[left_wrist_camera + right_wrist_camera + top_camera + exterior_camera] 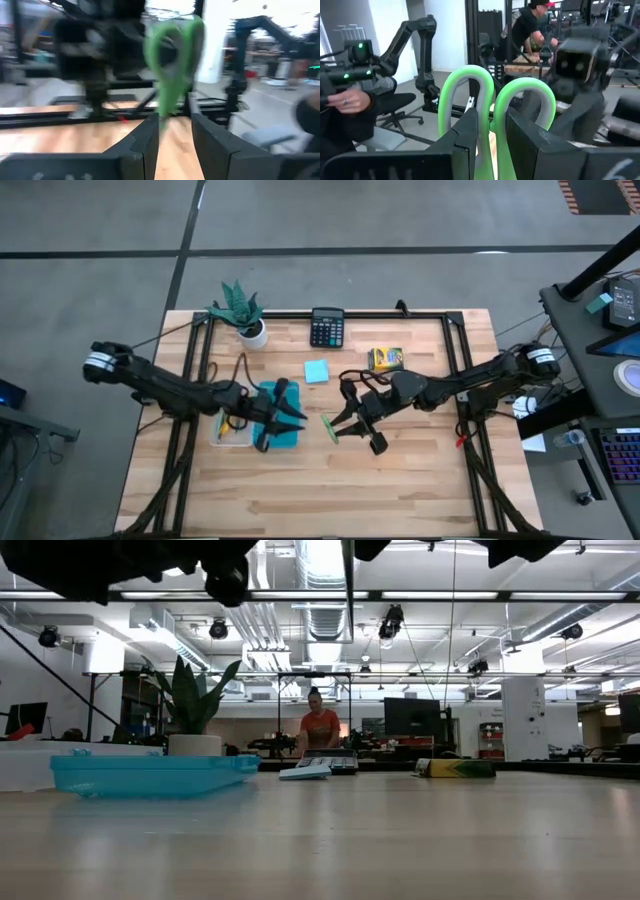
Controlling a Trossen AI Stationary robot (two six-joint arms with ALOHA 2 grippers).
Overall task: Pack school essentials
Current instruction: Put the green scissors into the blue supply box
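Two dark jointed arms, left arm (165, 385) at frame left, right arm (470, 380) at frame right, each with a white band and thin trailing cables

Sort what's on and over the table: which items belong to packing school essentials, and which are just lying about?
Belongs to the job:
- green-handled scissors, held in the right claw
- light-blue sticky-note pad
- yellow crayon box
- clear box with teal lid, under the left claw

Just lying about:
- potted plant
- calculator

the scissors (172, 60) are motion-blurred in the left wrist view, their blades hidden.
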